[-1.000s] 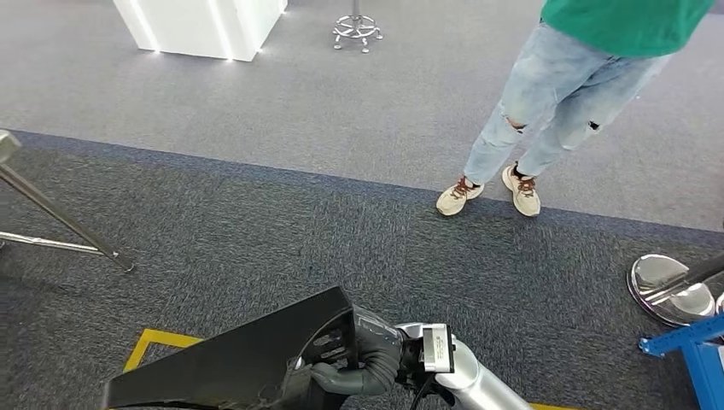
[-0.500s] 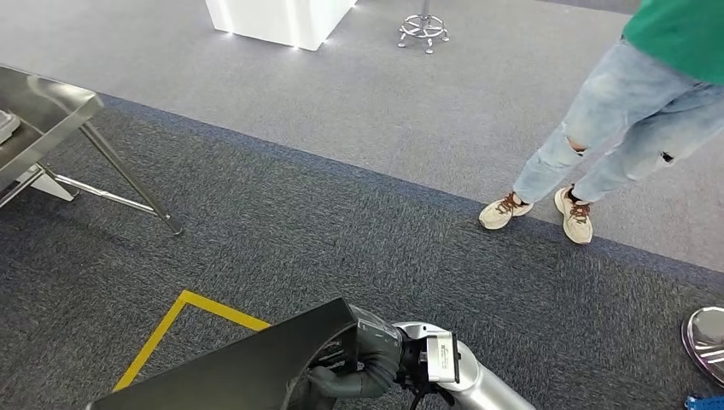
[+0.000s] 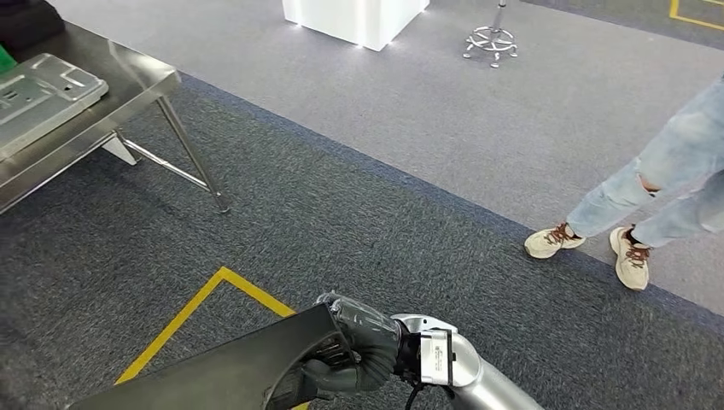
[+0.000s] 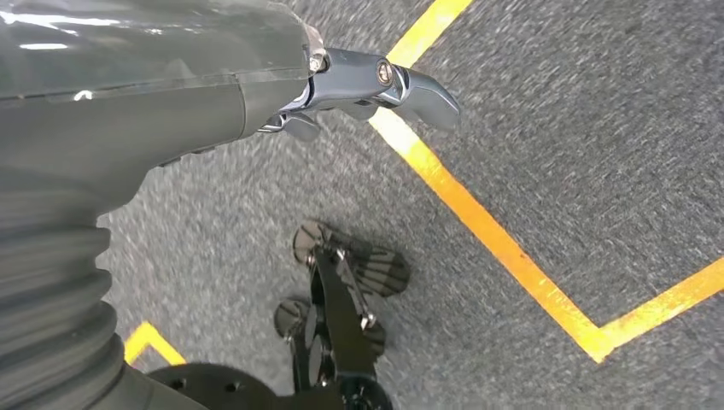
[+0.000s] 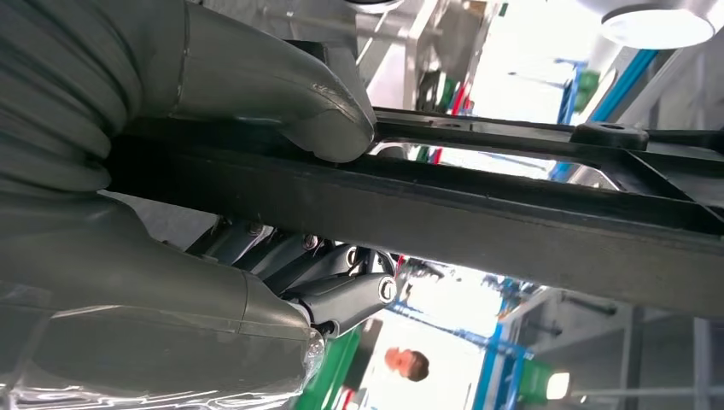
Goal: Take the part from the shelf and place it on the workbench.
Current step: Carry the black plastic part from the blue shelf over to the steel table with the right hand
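Turning with the robot, the head view has brought the steel tabletop (image 3: 128, 81) into frame at upper left, while the right hand (image 3: 354, 354) keeps its fingers (image 5: 341, 295) gripping the black part (image 3: 222, 371) low ahead; the left hand (image 4: 367, 81) hangs with fingers apart, holding nothing, so placement remains pending.

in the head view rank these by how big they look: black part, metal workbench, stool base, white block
1. metal workbench, cut off by the picture's edge
2. black part, though it is nearest the camera
3. white block, also cut off
4. stool base, far off
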{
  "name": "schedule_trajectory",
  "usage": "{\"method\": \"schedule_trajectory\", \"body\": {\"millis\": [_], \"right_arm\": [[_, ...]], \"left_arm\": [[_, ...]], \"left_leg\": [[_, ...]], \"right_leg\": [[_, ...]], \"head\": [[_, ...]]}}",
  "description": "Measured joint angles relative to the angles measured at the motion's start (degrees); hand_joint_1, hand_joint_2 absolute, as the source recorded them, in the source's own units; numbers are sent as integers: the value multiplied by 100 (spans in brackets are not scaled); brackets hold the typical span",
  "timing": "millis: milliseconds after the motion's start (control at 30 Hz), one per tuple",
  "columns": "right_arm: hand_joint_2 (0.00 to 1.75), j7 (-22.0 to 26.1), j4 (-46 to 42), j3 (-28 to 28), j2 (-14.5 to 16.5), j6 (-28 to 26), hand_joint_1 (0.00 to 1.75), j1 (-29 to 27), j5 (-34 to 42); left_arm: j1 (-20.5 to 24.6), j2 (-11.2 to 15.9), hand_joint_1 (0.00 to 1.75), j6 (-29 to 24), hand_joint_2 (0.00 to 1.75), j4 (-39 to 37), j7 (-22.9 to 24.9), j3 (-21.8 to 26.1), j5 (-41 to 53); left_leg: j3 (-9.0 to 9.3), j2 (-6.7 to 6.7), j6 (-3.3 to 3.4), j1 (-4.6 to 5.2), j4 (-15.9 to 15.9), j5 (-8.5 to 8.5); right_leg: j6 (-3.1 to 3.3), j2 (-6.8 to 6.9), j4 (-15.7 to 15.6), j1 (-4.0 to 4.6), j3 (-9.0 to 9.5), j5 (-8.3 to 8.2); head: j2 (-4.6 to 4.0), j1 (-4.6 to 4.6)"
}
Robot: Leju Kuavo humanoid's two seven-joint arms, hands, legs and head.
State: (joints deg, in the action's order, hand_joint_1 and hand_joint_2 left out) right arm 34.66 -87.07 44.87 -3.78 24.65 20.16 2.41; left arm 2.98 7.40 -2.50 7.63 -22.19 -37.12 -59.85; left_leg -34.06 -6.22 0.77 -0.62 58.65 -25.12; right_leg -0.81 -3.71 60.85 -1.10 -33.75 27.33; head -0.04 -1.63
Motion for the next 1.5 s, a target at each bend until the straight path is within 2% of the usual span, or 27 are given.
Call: {"method": "schedule_trajectory", "body": {"millis": [67, 100, 133, 200, 267, 333, 367, 400, 467, 500, 567, 633, 700, 767, 800, 833, 867, 933, 1000, 1067, 1133, 1200, 1267, 1333, 1367, 1433, 1500], "right_arm": [[175, 37, 39, 0, 1, -1, 171, 19, 4], [175, 54, 53, 0, 5, -1, 171, 29, 5], [175, 64, 66, 0, 11, 0, 171, 42, 5], [175, 78, 80, 0, 27, 0, 171, 59, 6], [175, 83, 95, 0, 32, -2, 171, 49, 6], [175, 80, 117, 0, 31, -2, 171, 22, 4], [175, 79, 125, 0, 31, -2, 171, 13, 3], [175, 79, 128, 0, 31, -3, 171, 8, 3], [175, 79, 129, 0, 32, -4, 171, 8, 3], [175, 80, 129, 0, 33, -4, 171, 10, 3], [175, 81, 129, 0, 38, -2, 171, 10, 3], [175, 81, 128, -1, 52, 3, 171, 13, 3], [175, 85, 123, -3, 70, 8, 171, 18, 1], [175, 86, 123, -9, 75, 9, 171, 1, -8], [175, 84, 128, -12, 71, 10, 171, -15, -15], [175, 82, 132, -13, 67, 11, 171, -32, -23], [175, 81, 135, -14, 64, 12, 171, -43, -31], [175, 81, 136, -20, 62, 12, 171, -50, -41], [175, 83, 132, -35, 60, 10, 171, -52, -45], [175, 83, 123, -52, 54, 8, 171, -60, -48], [175, 81, 109, -66, 51, 4, 171, -64, -51], [175, 79, 88, -73, 53, 2, 171, -63, -52], [175, 76, 72, -77, 53, -2, 171, -78, -57], [175, 74, 67, -79, 52, -5, 171, -110, -63], [175, 72, 66, -79, 52, -7, 171, -125, -66], [175, 71, 61, -79, 52, -10, 171, -138, -70], [175, 69, 43, -79, 52, -16, 171, -137, -76]], "left_arm": [[-15, -12, 0, 6, 175, 0, -7, -13, -5], [-34, -13, 0, 6, 175, 0, -8, -17, -7], [-53, -16, 0, 7, 175, 0, -9, -20, -8], [-57, -24, 0, 12, 175, 0, -16, -24, -9], [-23, -29, 0, 20, 175, 0, -30, -26, -10], [-8, -32, 0, 30, 175, 0, -42, -28, -10], [-15, -34, 0, 34, 175, 0, -45, -29, -10], [-22, -36, 0, 37, 175, 0, -46, -30, -11], [-30, -35, 0, 44, 175, 0, -51, -31, -13], [-24, -34, 0, 52, 175, 0, -59, -32, -18], [-13, -33, 0, 75, 175, 0, -81, -32, -42], [-24, -33, 0, 103, 175, 0, -114, -32, -75], [-23, -36, 0, 145, 175, 0, -164, -34, -97], [1, -39, 0, 188, 175, 0, -208, -43, -108], [10, -39, 0, 203, 175, 0, -226, -50, -110], [12, -40, 0, 213, 175, 0, -240, -59, -111], [10, -40, 0, 221, 175, 0, -253, -66, -111], [8, -43, 0, 242, 175, 0, -267, -80, -112], [19, -47, 0, 271, 175, 0, -275, -100, -122], [23, -49, 0, 295, 175, 0, -284, -116, -145], [-4, -44, 0, 304, 175, 0, -290, -123, -172], [-19, -40, 0, 314, 175, 0, -298, -129, -188], [12, -41, 0, 324, 175, 0, -309, -139, -196], [34, -42, 0, 330, 175, 0, -320, -155, -199], [31, -43, 0, 336, 175, 0, -326, -161, -200], [19, -43, 0, 352, 175, 0, -341, -168, -208], [30, -41, 0, 368, 175, 0, -358, -173, -225]], "left_leg": [[-54, -133, -83, -16, 4, 17], [-75, -194, -126, -32, -13, 33], [-93, -158, -160, -37, 0, 25], [-227, 144, -209, -26, 269, -150], [-544, 484, -241, -22, 949, -509], [-818, 573, -264, -32, 1535, -713], [-818, 588, -270, -35, 1558, -665], [-698, 613, -269, -38, 1351, -517], [-252, 798, -230, -12, 548, -181], [-82, 887, -187, 13, 226, -89], [14, 954, -105, 64, -3, -84], [10, 827, -44, 50, -29, -55], [33, 714, 21, 16, -76, -20], [33, 594, 64, 1, -93, 1], [27, 525, 75, 2, -91, 5], [22, 446, 77, 2, -85, 6], [20, 365, 76, 1, -75, 5], [22, 197, 60, -2, -44, -5], [0, 43, 18, 1, -1, -19], [-47, -85, -55, -8, 14, -10], [-86, -158, -138, -32, -2, 6], [-171, 97, -194, -25, 155, -103], [-446, 458, -228, -17, 743, -423], [-777, 565, -260, -34, 1442, -700], [-831, 579, -270, -41, 1573, -704], [-589, 648, -270, -47, 1152, -418], [-165, 894, -222, -9, 359, -133]], "right_leg": [[30, -78, -172, 11, 67, -3], [58, -12, -187, 17, 68, -15], [94, 57, -217, 18, 80, -32], [169, 215, -279, 10, 109, -57], [216, 393, -293, 37, 119, -51], [236, 572, -287, 64, 117, -36], [238, 649, -282, 71, 118, -27], [233, 720, -276, 75, 125, -15], [203, 846, -262, 90, 155, 20], [180, 902, -255, 103, 165, 37], [130, 1004, -248, 128, 178, 60], [74, 1045, -239, 126, 199, 84], [14, 783, -21, 100, 123, 246], [-18, 465, 633, 76, -191, 596], [-24, 414, 1014, 74, -388, 752], [-31, 398, 1282, 72, -534, 814], [-33, 390, 1357, 66, -591, 763], [-23, 327, 872, 39, -390, 374], [-4, 75, 163, -2, -76, 65], [19, -75, -120, -5, 34, 19], [78, 38, -169, 6, 50, -4], [163, 182, -230, -1, 85, -28], [222, 344, -258, 14, 103, -26], [244, 517, -255, 38, 102, -11], [246, 600, -252, 45, 105, -3], [232, 745, -243, 50, 125, 22], [195, 871, -233, 68, 162, 60]], "head": [[0, -2], [0, -2], [0, -3], [0, -22], [0, -38], [0, -38], [0, -38], [0, -39], [0, -39], [0, -36], [0, -31], [0, -30], [0, -28], [0, -24], [0, -20], [0, -21], [0, -20], [0, -20], [0, -22], [0, -24], [0, -24], [0, -34], [0, -46], [0, -48], [0, -48], [0, -48], [0, -47]]}}
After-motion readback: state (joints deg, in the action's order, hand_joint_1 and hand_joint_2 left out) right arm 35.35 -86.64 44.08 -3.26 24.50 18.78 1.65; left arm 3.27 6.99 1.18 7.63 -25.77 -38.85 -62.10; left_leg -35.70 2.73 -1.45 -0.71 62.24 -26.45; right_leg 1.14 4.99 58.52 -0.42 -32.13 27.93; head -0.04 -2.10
